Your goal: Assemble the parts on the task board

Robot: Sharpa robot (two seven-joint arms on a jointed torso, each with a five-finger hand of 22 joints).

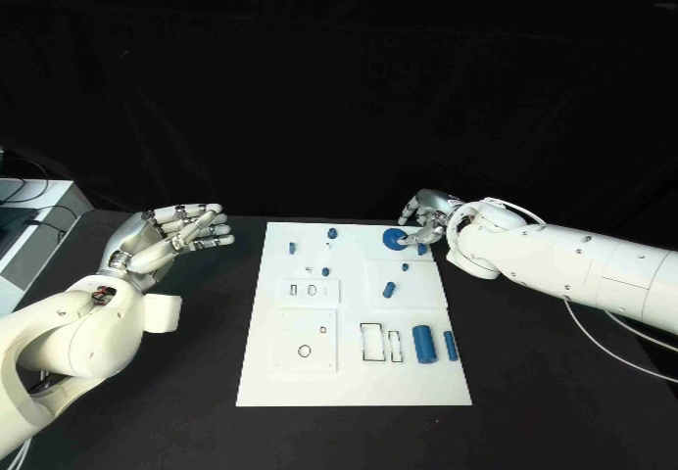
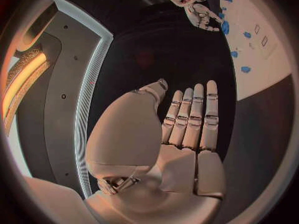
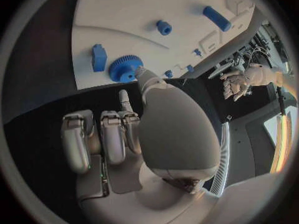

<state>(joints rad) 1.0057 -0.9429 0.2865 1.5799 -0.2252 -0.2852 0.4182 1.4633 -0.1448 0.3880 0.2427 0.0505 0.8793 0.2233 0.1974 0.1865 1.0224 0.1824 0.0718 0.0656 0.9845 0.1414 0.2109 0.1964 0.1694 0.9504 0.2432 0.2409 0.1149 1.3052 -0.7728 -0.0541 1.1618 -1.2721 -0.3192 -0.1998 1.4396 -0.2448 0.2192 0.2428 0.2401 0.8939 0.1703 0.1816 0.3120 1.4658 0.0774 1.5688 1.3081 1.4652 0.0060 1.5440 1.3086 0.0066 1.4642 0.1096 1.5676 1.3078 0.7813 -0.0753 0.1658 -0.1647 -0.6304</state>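
The white task board (image 1: 354, 377) lies in the middle of the black table. A blue gear (image 1: 393, 238) sits flat near its far right corner. My right hand (image 1: 428, 217) reaches in from the right and touches the gear with its thumb. In the right wrist view the thumb tip (image 3: 143, 76) touches the gear (image 3: 123, 68), one finger stretches toward it and the others are curled in. A small blue block (image 3: 98, 57) stands beside the gear. My left hand (image 1: 176, 230) hovers left of the board, fingers straight, holding nothing; its empty palm (image 2: 187, 134) is plain in the left wrist view.
Loose blue cylinders (image 1: 424, 343) lie on the board's near right part, and another (image 1: 389, 289) lies mid-board. Small blue pegs (image 1: 332, 233) stand along the far edge. White equipment (image 1: 28, 211) sits at the table's far left.
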